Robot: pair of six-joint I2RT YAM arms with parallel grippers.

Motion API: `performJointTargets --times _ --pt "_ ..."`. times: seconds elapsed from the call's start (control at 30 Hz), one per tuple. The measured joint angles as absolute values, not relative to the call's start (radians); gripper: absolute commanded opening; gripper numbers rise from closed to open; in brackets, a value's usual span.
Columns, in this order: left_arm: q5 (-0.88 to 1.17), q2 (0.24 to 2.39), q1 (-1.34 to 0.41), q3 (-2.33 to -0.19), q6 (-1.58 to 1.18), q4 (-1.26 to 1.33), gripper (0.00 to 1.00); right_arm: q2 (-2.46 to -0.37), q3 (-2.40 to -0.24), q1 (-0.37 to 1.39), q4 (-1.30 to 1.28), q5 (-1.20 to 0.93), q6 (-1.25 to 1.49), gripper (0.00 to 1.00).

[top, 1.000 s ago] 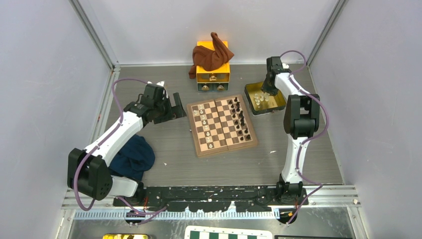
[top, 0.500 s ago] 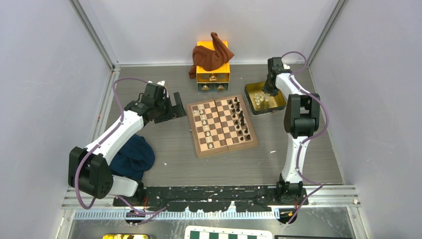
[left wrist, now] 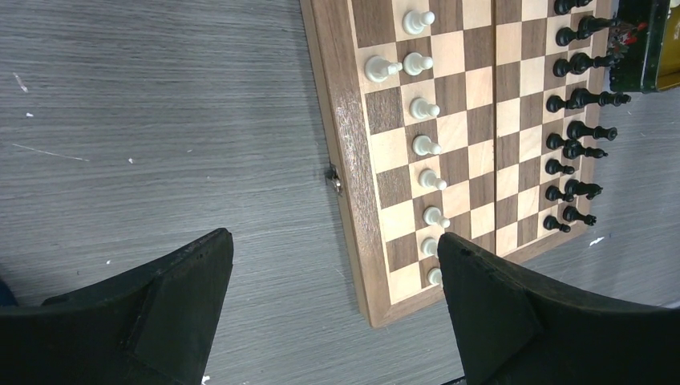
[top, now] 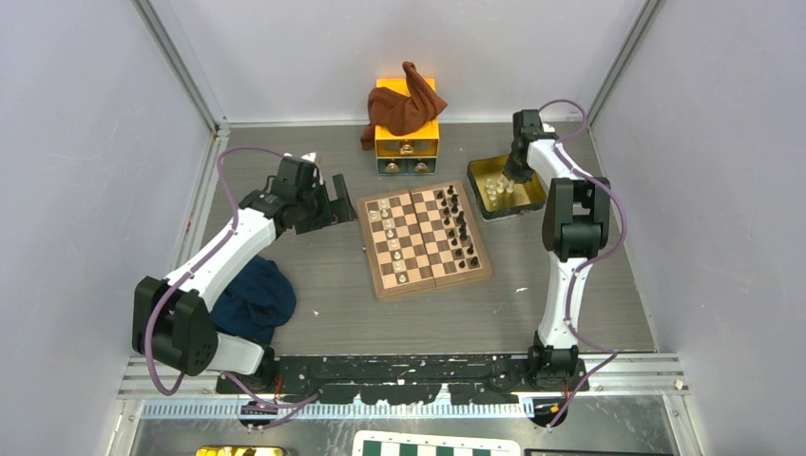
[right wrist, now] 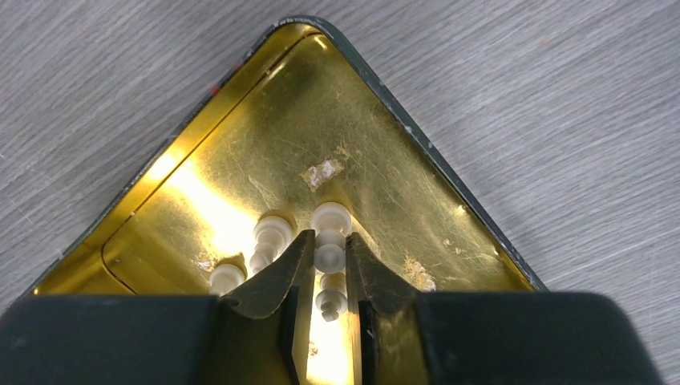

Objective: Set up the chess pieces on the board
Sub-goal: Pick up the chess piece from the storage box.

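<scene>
Right, your right tool (right wrist: 329, 237) is down in the yellow tin (right wrist: 385, 184), fingers (right wrist: 289, 273) standing narrow either side of a cream-white piece (right wrist: 329, 258); gripping or only flanking, I can't tell. Its long axis runs along the fingers, broad foot past the tips, small head toward the palm. The board (top: 425, 237) lies well to that tool's left, the left tool (left wrist: 335, 239) spread wide beside it.
</scene>
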State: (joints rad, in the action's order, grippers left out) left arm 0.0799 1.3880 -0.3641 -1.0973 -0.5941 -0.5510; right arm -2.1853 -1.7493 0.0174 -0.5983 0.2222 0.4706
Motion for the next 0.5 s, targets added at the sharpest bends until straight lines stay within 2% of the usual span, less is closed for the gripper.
performJointTargets --times 0.23,0.5 --pt "0.080 1.391 -0.364 -1.097 -0.594 -0.551 0.99 -2.193 -1.765 0.017 -0.598 0.222 0.470 0.22" --pt "0.081 1.394 -0.364 -1.097 -0.595 -0.551 0.98 -2.196 -1.765 0.017 -0.599 0.222 0.469 0.09"
